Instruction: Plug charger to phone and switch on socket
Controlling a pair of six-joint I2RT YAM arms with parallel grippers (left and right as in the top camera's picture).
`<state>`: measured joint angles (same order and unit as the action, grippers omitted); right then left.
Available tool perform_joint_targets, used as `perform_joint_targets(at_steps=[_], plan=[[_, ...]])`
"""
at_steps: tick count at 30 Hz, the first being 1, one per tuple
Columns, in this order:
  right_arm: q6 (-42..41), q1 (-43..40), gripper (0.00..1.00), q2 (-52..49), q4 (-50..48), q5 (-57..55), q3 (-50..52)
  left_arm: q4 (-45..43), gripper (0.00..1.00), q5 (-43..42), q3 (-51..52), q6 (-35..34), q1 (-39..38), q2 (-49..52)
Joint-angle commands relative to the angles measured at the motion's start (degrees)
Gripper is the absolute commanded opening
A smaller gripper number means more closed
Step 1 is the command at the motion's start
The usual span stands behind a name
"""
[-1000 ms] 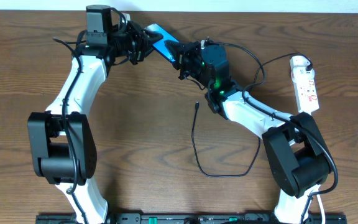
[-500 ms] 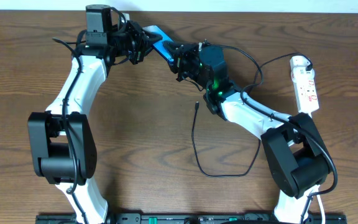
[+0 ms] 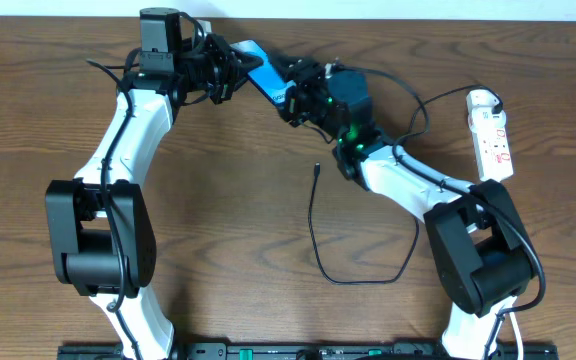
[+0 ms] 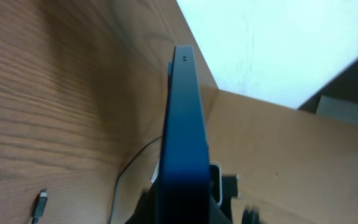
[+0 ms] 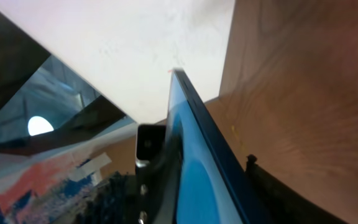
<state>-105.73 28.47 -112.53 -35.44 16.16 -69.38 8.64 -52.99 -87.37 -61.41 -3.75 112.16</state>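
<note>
Phone [image 3: 259, 62] at the back of the worktop [image 3: 228, 200], between left hand [image 3: 230, 68] and right hand [image 3: 290, 88], charger [image 3: 313, 230] looped in front, socket [image 3: 493, 135] far right

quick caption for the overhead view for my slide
Left gripper holds the phone, right gripper at its other end; charger's free end lies on the table, socket at right.

Count from overhead: 1 phone [image 3: 260, 66] (edge-on in both wrist views, same unit). 1 charger [image 3: 311, 222] cable, 1 connector tip [image 3: 315, 170] showing. 1 socket [image 3: 488, 118] strip; its red switch marks [image 3: 496, 138] are too small to count. 2 arms, left arm [image 3: 128, 130] and right arm [image 3: 408, 180], 1 claw each: left claw [image 3: 230, 68], right claw [image 3: 293, 85]. 1 counter [image 3: 228, 200].
</note>
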Motion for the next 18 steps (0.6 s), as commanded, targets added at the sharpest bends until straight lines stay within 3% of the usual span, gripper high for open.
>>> perform_joint_targets(at_steps=[1, 10, 15, 18], plan=[[8.9, -3.0, 0.63, 1.3, -0.1, 0.9, -1.0, -0.3, 0.07, -7.8, -0.1, 7.3, 1.1, -0.9], [35.2, -10.7, 0.75, 1.3, 7.3, 16.2, -1.0, -0.3, 0.08, -23.8, -0.1, 18.6, 5.7, -0.9], [45.7, -12.0, 0.78, 1.3, 29.0, 16.3, -1.0, -0.3, 0.07, -26.1, -0.1, 21.1, 7.0, -0.9], [51.8, -11.9, 0.78, 1.3, 36.9, 15.6, -1.0, -0.3, 0.07, -25.4, -0.1, 22.6, 7.0, -0.9]])
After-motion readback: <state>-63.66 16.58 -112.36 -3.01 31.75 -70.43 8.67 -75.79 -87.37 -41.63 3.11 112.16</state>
